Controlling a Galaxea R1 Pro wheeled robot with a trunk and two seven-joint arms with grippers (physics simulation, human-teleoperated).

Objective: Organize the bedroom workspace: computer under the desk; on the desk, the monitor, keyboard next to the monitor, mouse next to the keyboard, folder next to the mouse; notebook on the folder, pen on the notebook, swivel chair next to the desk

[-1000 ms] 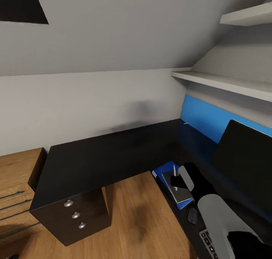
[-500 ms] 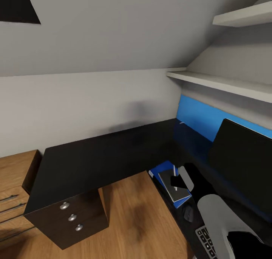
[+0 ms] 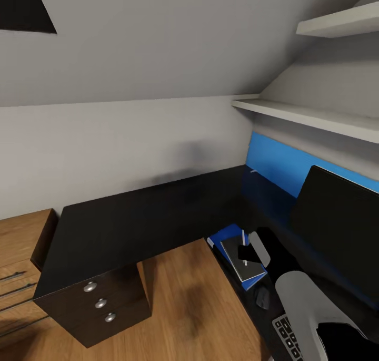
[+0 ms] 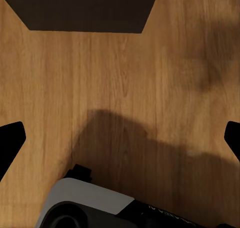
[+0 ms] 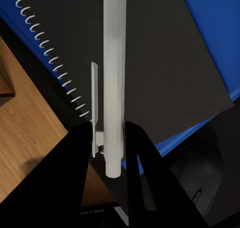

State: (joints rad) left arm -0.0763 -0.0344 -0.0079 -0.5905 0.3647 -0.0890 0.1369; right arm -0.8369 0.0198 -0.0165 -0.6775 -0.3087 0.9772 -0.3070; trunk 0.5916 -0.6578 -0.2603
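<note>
The black desk (image 3: pixel 131 218) runs along the wall and turns right, with its drawer unit (image 3: pixel 100 303) in front. On its right wing stands the monitor (image 3: pixel 337 224). The blue folder (image 3: pixel 223 238) (image 5: pixel 215 28) lies there with the grey spiral notebook (image 3: pixel 247 269) (image 5: pixel 165 63) on top. My right gripper (image 3: pixel 247 253) (image 5: pixel 107 130) is shut on the white pen (image 3: pixel 243 238) (image 5: pixel 114 73), which points out over the notebook. The mouse (image 3: pixel 261 298) (image 5: pixel 200 175) and keyboard (image 3: pixel 287 332) lie nearer me. My left gripper (image 4: pixel 120 138) hangs open over the floor. The swivel chair and computer are out of view.
White shelves (image 3: pixel 310 116) jut out above the desk's right wing, under a sloped ceiling. A light wooden cabinet (image 3: pixel 21 255) stands left of the drawer unit. Wooden floor (image 3: pixel 195 308) lies in the desk's inner corner. My right forearm (image 3: pixel 310 308) reaches over the keyboard.
The head view shifted slightly to the right a second ago and has held still since. The right gripper and pen stay where they were over the notebook.
</note>
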